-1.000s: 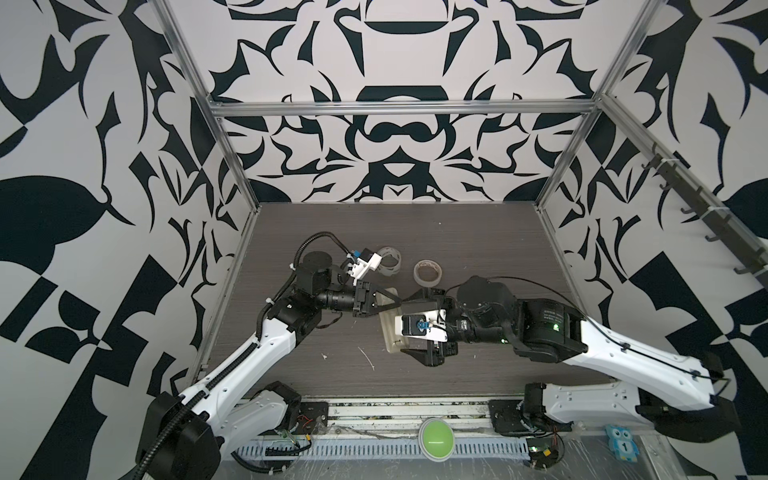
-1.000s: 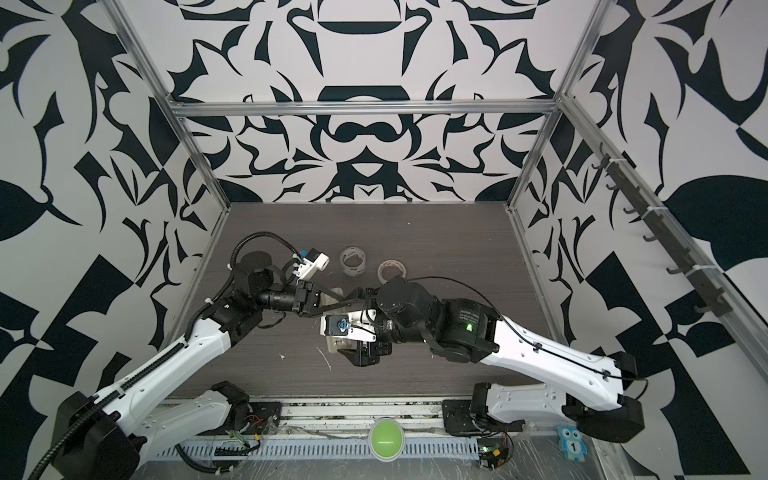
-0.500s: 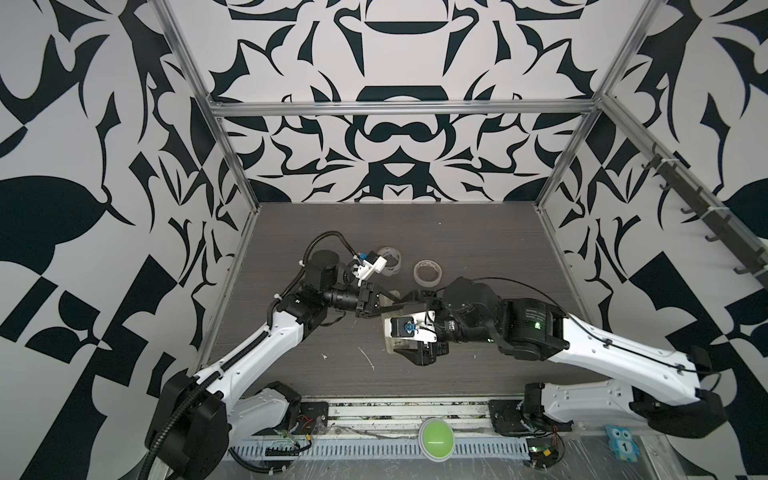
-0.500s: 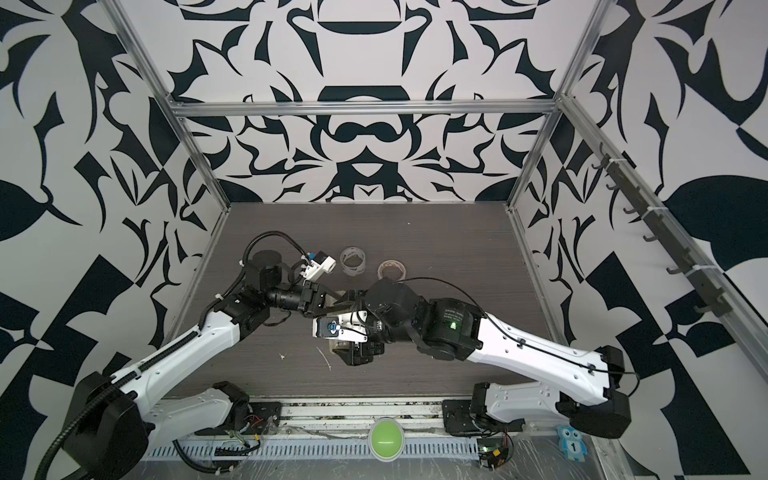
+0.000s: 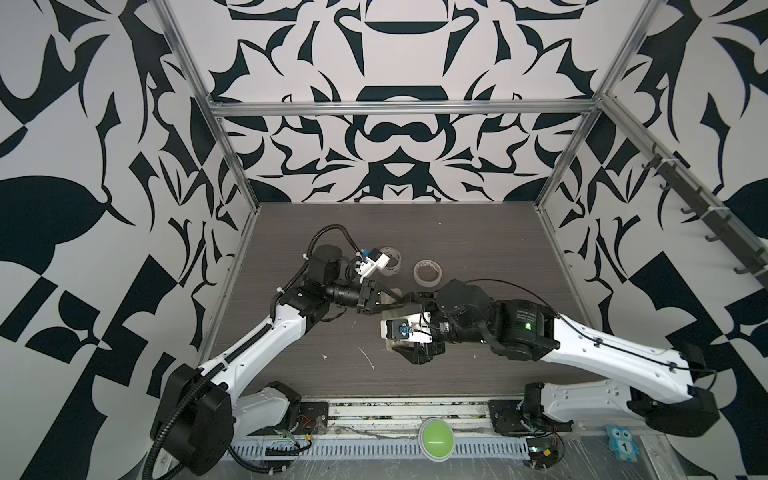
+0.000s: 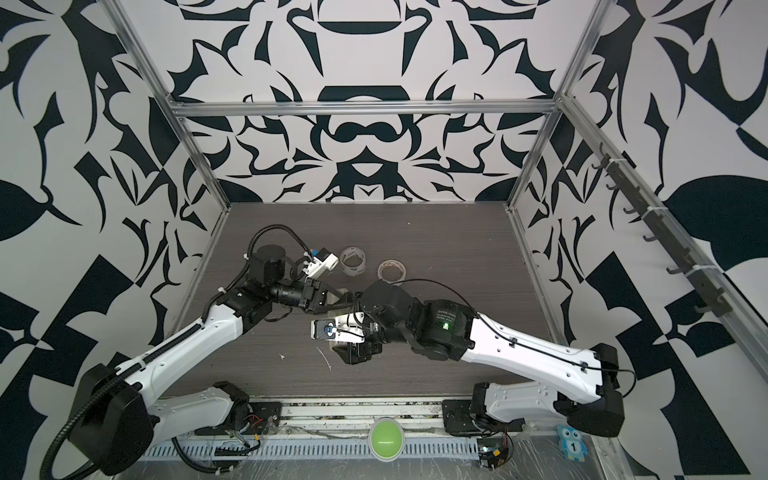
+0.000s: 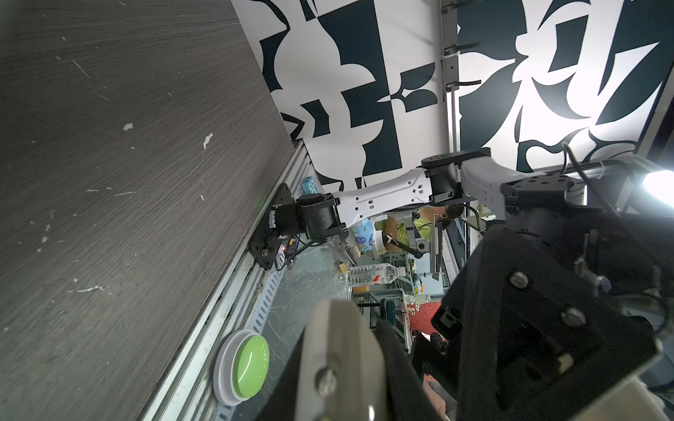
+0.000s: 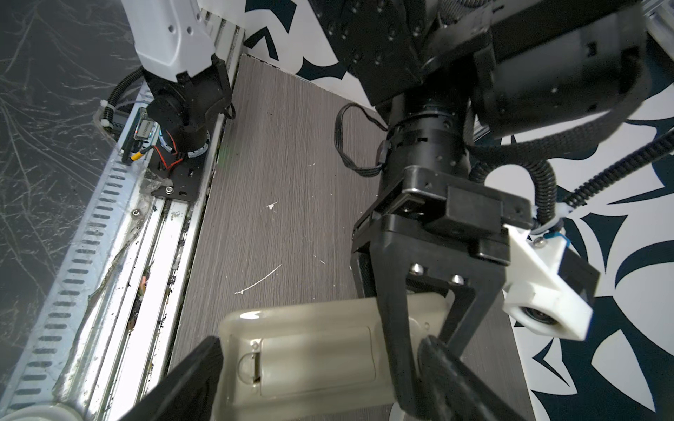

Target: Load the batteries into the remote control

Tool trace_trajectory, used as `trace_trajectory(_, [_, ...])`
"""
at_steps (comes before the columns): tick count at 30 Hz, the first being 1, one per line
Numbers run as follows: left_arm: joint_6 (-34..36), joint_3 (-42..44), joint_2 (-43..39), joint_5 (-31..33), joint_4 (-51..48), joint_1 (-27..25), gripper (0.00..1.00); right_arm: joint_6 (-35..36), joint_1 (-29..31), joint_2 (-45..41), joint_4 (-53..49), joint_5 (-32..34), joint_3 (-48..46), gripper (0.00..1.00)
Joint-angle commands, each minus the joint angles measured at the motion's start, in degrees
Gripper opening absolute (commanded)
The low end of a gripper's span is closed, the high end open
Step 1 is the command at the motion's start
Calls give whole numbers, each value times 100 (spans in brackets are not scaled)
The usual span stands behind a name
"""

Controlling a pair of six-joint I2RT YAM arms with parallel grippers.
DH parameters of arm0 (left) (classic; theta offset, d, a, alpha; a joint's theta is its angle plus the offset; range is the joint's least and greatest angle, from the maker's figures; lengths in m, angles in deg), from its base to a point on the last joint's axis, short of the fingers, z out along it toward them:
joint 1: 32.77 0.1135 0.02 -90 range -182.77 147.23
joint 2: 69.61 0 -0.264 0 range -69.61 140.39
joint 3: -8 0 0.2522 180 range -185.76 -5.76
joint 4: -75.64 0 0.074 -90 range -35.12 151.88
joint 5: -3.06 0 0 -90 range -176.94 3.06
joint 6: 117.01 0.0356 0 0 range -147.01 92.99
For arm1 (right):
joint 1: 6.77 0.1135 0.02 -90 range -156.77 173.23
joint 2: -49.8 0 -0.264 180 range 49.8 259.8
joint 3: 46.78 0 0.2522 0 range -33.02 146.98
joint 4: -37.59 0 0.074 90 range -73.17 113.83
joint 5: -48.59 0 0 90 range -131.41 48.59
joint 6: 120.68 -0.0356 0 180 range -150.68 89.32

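The remote control (image 8: 310,364) is cream-white and lies back up with its battery cover on; in a top view only a pale strip of it (image 5: 392,295) shows between the two grippers. My left gripper (image 5: 386,305) is shut on one end of it, a black finger (image 8: 392,328) lying across its back. My right gripper (image 8: 321,350) stands open, its jaws wide around the remote's two ends, and one fingertip (image 8: 204,364) is right at the cover end. In the left wrist view my left gripper (image 7: 368,382) shows only as a blurred close-up. The batteries are out of view.
A clear tape roll (image 5: 390,262) and a tan tape roll (image 5: 428,274) stand just behind the grippers. White flecks (image 5: 368,358) mark the dark wooden table (image 5: 478,241). A green button (image 5: 435,434) sits on the front rail. Patterned walls close three sides.
My right gripper has shifted a little to the left along the remote and its jaws have narrowed slightly. The left arm's elbow has swung inward while its gripper stayed shut on the remote.
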Motion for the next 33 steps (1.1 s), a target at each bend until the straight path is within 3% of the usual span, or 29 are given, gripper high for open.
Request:
trace_trajectory(1, [87,-132,-54,-106,-31,31,0,66,22,-38,218,118,-3,88])
trace_trajectory(33, [-59,-86,-139,-163,96,26,0,278,30,117,70,492,-45,87])
